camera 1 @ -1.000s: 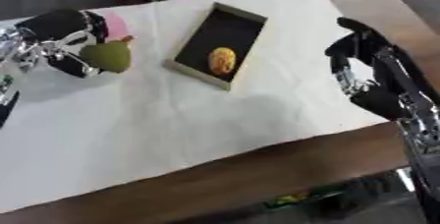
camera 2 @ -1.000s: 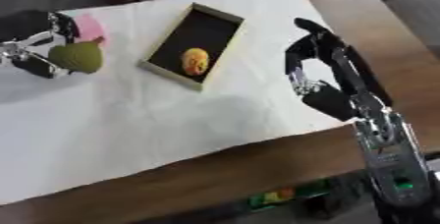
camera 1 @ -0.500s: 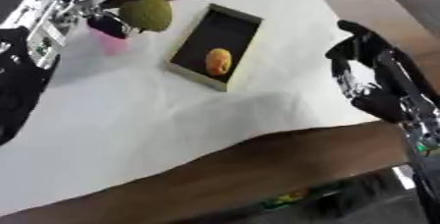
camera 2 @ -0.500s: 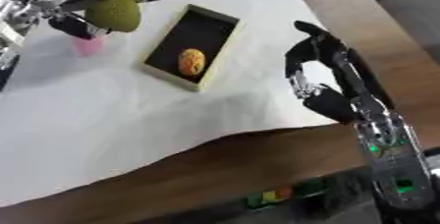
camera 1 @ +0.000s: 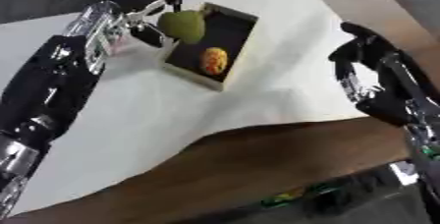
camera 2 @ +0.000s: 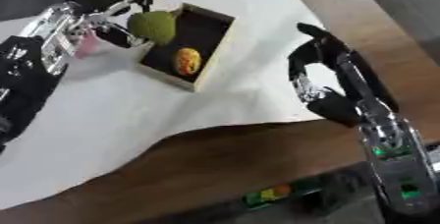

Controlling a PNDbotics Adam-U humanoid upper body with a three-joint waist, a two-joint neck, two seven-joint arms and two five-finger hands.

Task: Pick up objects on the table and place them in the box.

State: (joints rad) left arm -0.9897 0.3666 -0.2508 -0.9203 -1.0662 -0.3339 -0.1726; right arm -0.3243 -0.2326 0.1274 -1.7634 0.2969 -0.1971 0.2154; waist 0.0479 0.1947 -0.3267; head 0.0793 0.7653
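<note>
Two hands over a white-clothed table (camera 1: pixel 284 90) | left eye view: left hand (camera 1: pixel 148 19) curled round a green pear (camera 1: pixel 182 26), held above the near-left edge of the dark-lined box (camera 1: pixel 243 35), an orange fruit (camera 1: pixel 213 60) inside | right eye view: right hand (camera 2: pixel 319 73) empty, fingers loosely bent, hovering at the cloth's right edge; pink object (camera 2: pixel 87 45) beside the box.

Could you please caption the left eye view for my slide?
Left hand carries a green fruit over the box holding an orange fruit.
</note>
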